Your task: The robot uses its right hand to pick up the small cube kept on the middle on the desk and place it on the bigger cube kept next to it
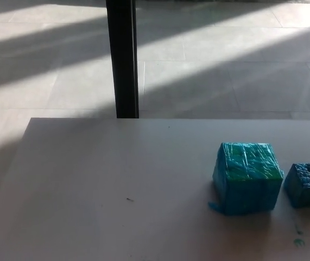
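A big cube (248,177) wrapped in blue and green tape stands on the white desk (106,190), right of its middle. Just to its right, near the picture's right edge, sits a small blue cube (307,185), apart from the big one by a narrow gap. Neither of my hands shows in the head view.
A black vertical post (123,57) rises behind the desk's far edge. Beyond it lies a tiled floor with bands of sunlight. A few small blue-green flecks (299,242) lie on the desk in front of the small cube.
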Controlling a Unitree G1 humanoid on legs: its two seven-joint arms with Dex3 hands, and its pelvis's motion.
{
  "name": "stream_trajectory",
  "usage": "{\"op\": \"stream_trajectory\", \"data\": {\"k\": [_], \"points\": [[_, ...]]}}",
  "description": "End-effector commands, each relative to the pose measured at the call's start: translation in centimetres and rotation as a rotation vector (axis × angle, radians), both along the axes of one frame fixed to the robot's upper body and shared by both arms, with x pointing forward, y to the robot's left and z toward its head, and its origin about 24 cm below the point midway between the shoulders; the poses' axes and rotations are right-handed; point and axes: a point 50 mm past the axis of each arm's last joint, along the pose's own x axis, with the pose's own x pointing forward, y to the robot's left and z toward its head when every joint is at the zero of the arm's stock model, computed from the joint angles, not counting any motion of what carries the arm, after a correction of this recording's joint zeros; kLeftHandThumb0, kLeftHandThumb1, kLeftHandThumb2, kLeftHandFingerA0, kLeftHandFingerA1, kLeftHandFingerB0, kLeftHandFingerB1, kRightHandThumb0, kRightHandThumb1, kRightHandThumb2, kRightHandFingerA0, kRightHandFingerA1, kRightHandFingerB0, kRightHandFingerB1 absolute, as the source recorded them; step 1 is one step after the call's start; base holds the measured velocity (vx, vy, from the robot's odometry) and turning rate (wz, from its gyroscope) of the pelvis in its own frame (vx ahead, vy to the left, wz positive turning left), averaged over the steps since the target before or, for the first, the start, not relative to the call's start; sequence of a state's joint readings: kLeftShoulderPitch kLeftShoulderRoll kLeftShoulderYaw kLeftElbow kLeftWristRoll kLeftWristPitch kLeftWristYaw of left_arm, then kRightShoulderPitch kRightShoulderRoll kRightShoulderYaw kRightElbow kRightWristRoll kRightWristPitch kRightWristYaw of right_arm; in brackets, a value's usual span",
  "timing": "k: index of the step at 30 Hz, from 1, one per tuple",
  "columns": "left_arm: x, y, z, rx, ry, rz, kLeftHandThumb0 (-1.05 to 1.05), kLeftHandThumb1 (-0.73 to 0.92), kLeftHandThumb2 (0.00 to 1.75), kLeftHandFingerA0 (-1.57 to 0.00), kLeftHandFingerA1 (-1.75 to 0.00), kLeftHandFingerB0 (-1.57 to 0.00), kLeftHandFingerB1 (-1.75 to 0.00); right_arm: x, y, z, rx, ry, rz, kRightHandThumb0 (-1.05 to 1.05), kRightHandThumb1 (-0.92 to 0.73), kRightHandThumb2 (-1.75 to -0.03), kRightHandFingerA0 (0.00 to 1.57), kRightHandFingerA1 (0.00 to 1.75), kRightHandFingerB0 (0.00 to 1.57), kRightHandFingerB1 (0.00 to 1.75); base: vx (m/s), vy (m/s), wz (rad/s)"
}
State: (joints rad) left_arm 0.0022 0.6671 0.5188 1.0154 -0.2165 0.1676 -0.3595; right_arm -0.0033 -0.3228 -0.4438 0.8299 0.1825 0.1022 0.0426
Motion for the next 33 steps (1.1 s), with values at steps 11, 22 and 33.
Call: {"op": "stream_trajectory", "data": {"k": [11, 22, 33], "points": [[-0.5, 0.4, 0.3, -0.004, 0.03, -0.006, -0.9, 0.76, 1.21, -0.31, -0.6, -0.19, -0.46, -0.2, -0.6, 0.3, -0.061, 0.039, 0.048, -0.51, -0.92, -0.67, 0.45, 0.87, 0.36, 0.52, 0.0, 0.0, 0.0], [-0.6, 0.5, 0.3, 0.028, 0.066, -0.039, -0.9, 0.78, 1.22, -0.31, -0.57, -0.19, -0.46, 1.8, -8.2, 9.5, -0.159, -0.185, -0.151, -0.49, -0.86, -0.65, 0.0, 0.92, 0.13, 0.45, 0.0, 0.0, 0.0], [-0.8, 0.6, 0.3, -0.005, 0.036, -0.005, -0.9, 0.75, 1.21, -0.32, -0.59, -0.18, -0.45, 1.1, -7.8, 7.8, -0.151, -0.01, -0.102, -0.48, -0.86, -0.65, 0.02, 0.99, 0.12, 0.39, 0.0, 0.0, 0.0]]}}
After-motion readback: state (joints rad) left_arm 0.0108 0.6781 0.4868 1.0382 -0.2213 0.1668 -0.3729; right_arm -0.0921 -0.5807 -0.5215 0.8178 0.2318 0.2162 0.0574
